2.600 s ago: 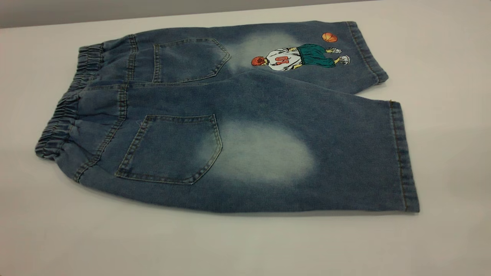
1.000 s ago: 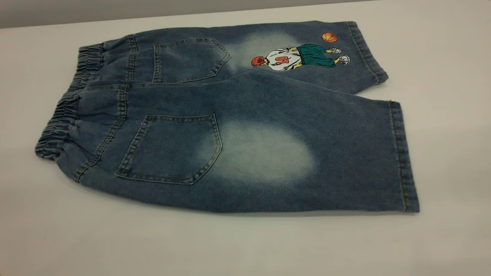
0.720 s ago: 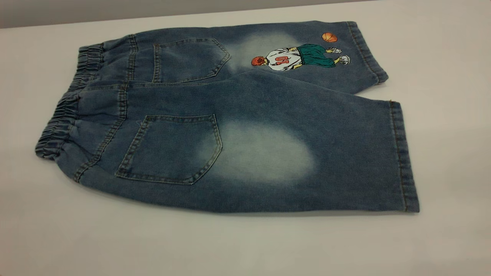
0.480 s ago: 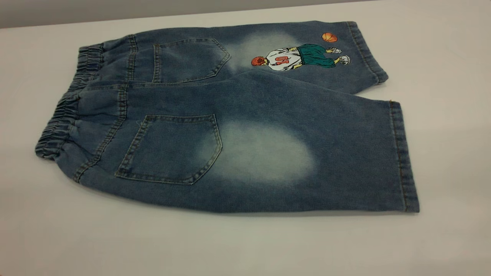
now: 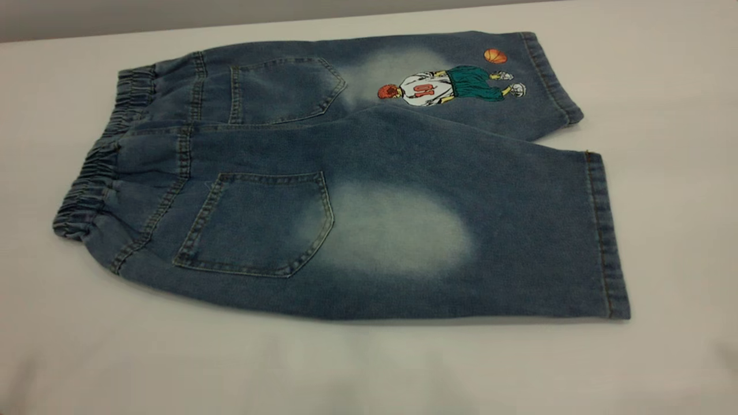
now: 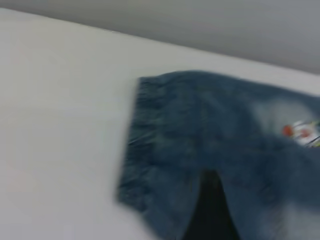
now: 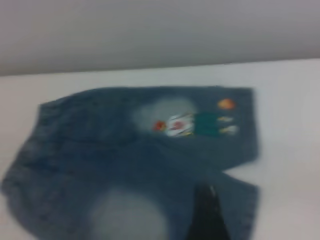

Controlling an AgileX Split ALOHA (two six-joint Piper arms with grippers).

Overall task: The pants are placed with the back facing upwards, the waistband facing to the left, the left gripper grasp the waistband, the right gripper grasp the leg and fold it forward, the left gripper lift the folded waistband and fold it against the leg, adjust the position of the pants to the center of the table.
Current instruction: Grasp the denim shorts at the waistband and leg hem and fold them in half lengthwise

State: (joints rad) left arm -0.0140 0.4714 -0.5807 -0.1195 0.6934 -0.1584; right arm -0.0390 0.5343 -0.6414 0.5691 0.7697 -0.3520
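**Flat on the desk, shorts waiting**

Right now the pants [image 5: 357, 178] lie spread out flat on the white desk [image 5: 86, 357], back side up, both back pockets showing. The waistband [image 5: 95, 173], gathered and ruched, sits at the left end in the exterior view, and the two legs run off to the right, each ending in a stitched hem. The leg [image 5: 461, 242] nearest the camera carries a large pale faded oval just beside its pocket. The far leg bears the embroidered basketball player [image 5: 450, 86], lying sideways, with a small orange ball [image 5: 495, 56] close to that leg's hem.

Neither arm shows in the exterior view. From the left wrist view, a dark tapered shape that looks like part of the left gripper [image 6: 212, 210] pokes up in front of the denim, near the waistband end of the pants; I cannot tell whether it is released or clenched. From the right wrist view, a similar dark shape, the right gripper [image 7: 207, 215], sits over the hem end of the near leg, and here too I cannot tell how it stands. Both wrist views are blurred.
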